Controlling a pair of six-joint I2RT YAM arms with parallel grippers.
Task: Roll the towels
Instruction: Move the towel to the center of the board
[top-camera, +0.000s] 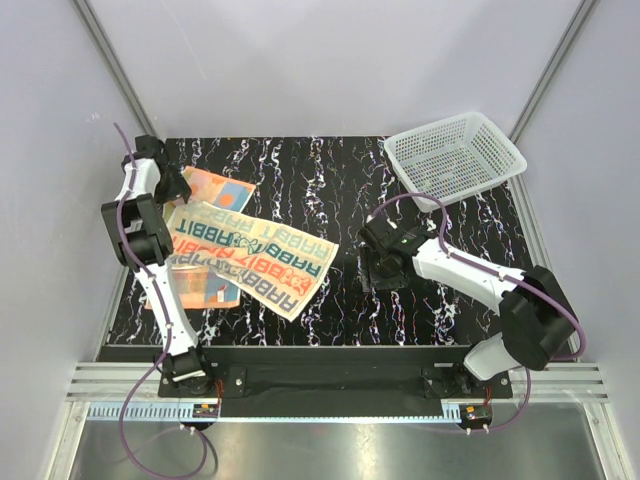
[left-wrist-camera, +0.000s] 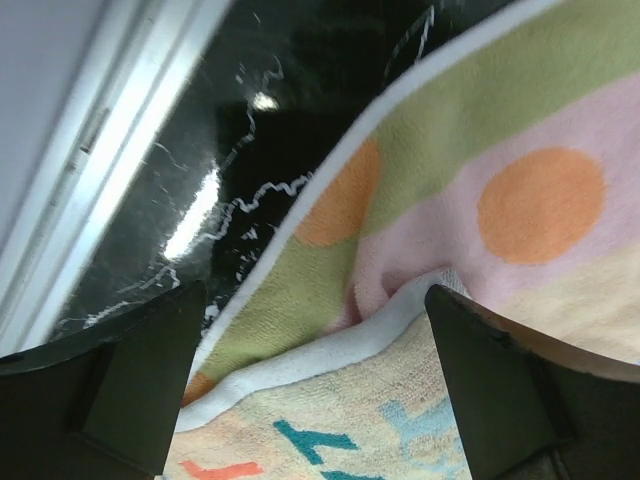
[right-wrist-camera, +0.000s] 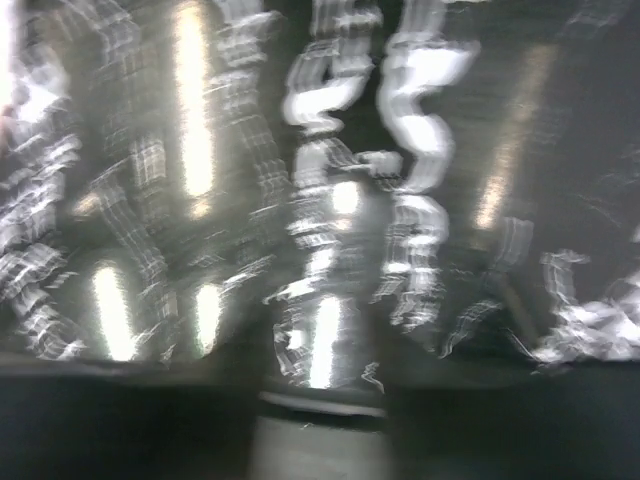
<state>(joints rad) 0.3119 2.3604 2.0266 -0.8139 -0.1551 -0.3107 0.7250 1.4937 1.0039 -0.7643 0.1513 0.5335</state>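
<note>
I am seeing the cream towel (top-camera: 255, 258) lying flat across the orange towel (top-camera: 222, 190) at the table's (top-camera: 330, 180) left, so nothing is rolled yet. The left gripper (left-wrist-camera: 315, 292) is hovering over their overlap, fingers spread. The right gripper (top-camera: 383, 270) is sitting over bare table, partly open.

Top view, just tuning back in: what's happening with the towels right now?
Rolling has not begun. The cream towel with RABBIT lettering lies spread out at the left of the black marbled table, overlapping the orange towel with coloured patches. The left gripper is open, low over the far-left corner where both cloths' edges meet, gripping nothing. The right gripper hangs over bare table right of them, partly open.
</note>
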